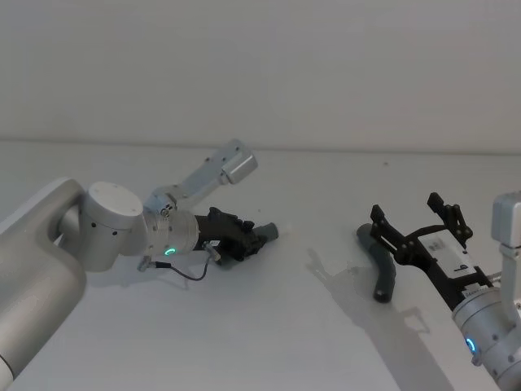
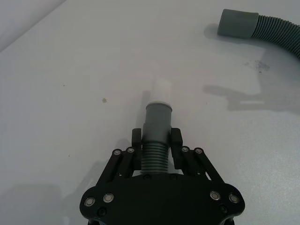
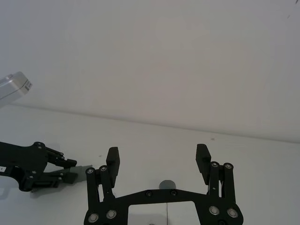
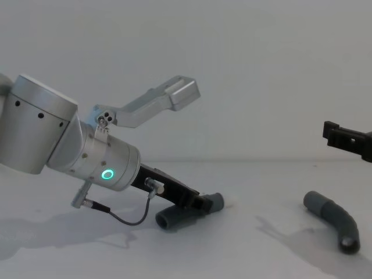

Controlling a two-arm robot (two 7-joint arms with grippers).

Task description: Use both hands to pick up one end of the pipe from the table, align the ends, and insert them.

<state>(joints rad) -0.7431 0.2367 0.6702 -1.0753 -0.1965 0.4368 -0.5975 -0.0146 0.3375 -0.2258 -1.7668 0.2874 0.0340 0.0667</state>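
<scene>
My left gripper (image 1: 248, 238) lies low over the table (image 1: 269, 326), shut on one pipe piece (image 2: 156, 157) at its ribbed part. Its grey collar (image 2: 158, 119) and narrower white tip (image 2: 162, 90) stick out in front of the fingers. The chest view shows this piece (image 4: 174, 216) angled down, its back end at the table. The other pipe piece (image 1: 379, 265) lies curved on the table at the right, its plain socket collar (image 2: 236, 24) facing the left. My right gripper (image 1: 405, 207) hovers open just above it, with nothing between its fingers (image 3: 112, 159).
The white table meets a pale wall (image 1: 260, 73) at the back. A black cable (image 4: 125, 218) loops under the left wrist near the table. Bare surface lies between the two pipe pieces and in front of them.
</scene>
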